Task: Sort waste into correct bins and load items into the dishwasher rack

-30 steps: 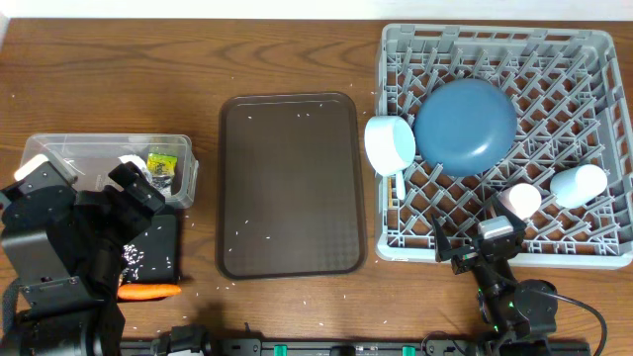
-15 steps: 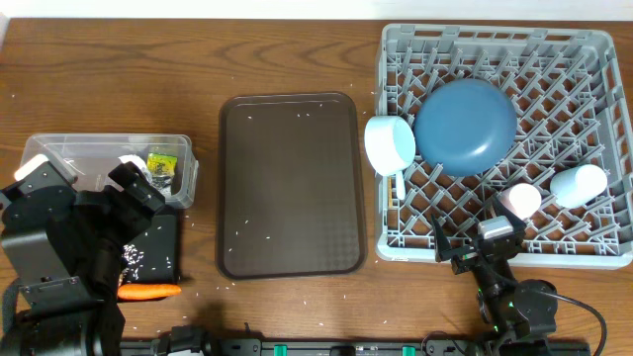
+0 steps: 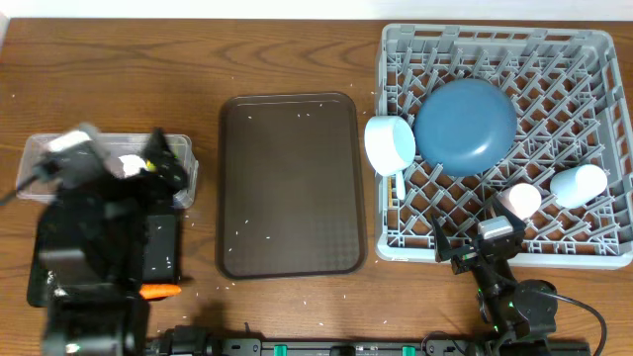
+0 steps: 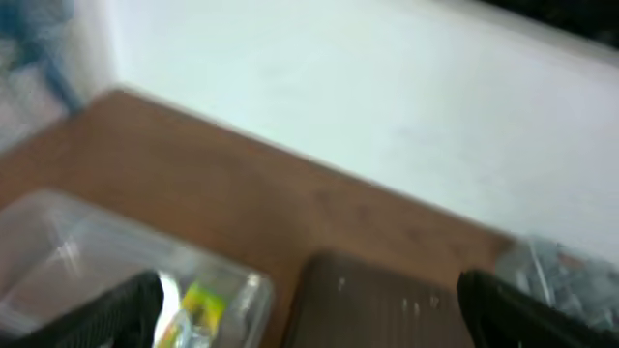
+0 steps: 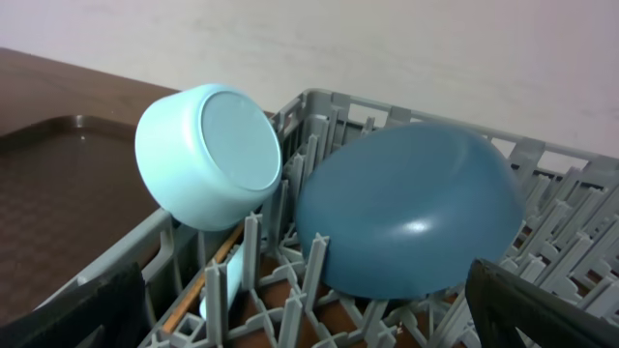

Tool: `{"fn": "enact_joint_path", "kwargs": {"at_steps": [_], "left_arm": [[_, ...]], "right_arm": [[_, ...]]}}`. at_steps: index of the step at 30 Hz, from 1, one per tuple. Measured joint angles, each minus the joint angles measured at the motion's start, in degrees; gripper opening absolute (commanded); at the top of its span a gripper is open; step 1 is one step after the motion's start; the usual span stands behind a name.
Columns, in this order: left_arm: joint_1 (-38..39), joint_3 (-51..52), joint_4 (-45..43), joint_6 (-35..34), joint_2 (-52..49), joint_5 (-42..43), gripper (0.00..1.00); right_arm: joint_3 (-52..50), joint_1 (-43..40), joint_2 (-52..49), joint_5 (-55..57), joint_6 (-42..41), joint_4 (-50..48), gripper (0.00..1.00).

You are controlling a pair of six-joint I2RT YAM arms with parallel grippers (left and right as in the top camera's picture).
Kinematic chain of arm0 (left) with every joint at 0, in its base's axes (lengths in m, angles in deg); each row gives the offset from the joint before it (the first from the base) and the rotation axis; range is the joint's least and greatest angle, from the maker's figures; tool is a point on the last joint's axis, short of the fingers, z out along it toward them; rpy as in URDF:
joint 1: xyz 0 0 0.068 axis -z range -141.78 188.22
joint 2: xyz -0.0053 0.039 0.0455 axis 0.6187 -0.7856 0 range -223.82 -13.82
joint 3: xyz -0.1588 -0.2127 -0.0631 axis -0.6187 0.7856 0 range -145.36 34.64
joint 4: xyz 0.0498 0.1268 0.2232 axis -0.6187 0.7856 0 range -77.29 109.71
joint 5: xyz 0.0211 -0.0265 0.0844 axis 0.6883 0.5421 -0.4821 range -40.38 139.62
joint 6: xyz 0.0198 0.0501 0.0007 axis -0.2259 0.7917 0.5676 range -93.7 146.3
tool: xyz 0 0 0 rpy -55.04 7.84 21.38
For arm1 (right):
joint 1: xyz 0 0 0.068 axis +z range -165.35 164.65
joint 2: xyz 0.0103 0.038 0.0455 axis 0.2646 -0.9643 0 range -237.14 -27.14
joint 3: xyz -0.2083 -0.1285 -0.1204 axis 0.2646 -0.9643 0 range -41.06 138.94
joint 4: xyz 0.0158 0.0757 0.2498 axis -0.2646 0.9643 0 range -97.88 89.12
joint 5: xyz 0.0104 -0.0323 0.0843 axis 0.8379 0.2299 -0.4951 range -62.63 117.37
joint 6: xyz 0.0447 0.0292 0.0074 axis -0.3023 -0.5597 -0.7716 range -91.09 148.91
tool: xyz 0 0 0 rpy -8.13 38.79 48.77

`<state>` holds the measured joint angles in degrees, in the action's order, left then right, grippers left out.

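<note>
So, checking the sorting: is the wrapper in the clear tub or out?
In: the left wrist view shows the wrapper inside the clear tub, seen through its open top.

A brown tray lies on the wooden table.

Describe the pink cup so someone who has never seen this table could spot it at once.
Find the big grey dishwasher rack on the table's right side. Toward its robot-side edge, below the round blue bowl, sit two small cups. The pink cup is the left one, pink-tinted; the light-blue cup beside it is not.
</note>
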<state>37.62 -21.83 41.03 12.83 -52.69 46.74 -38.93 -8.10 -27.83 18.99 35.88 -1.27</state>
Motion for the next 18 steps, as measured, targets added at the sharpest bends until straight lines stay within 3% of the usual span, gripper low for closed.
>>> {"fn": "enact_joint_path", "kwargs": {"at_steps": [18], "left_arm": [[2.3, 39.0, -7.1, 4.8, 35.1, 0.8, 0.98]], "right_arm": [[0.0, 0.0, 0.0, 0.0, 0.0, 0.0, 0.99]]}}
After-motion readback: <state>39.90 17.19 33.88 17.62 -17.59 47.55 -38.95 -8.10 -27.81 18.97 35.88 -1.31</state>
